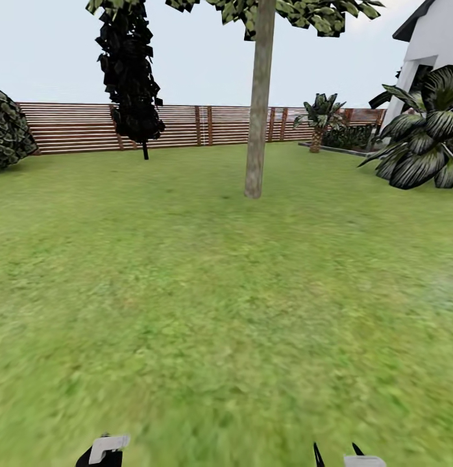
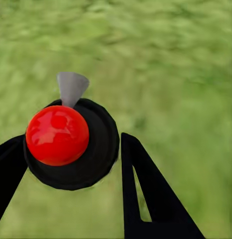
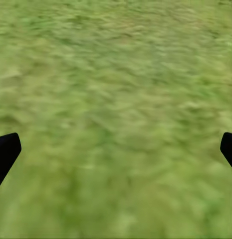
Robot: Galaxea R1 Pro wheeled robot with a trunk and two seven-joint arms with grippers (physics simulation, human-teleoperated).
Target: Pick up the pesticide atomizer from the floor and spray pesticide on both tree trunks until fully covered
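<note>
The pesticide atomizer, a round black body with a glossy red cap and a grey nozzle, sits between the black fingers of my left gripper, which is shut on it above grass. At the head view's bottom edge its pale nozzle and black body just peek in. One tree trunk, grey-brown and slightly leaning, rises from the lawn several metres ahead, right of centre. My right gripper is open over bare grass, and its fingertips show low in the head view.
A brown slat fence closes the far side of the lawn. A narrow black-leaved tree stands before it, and a round dark bush at the left. Palm-like plants and a white house corner fill the right. Open grass lies between me and the trunk.
</note>
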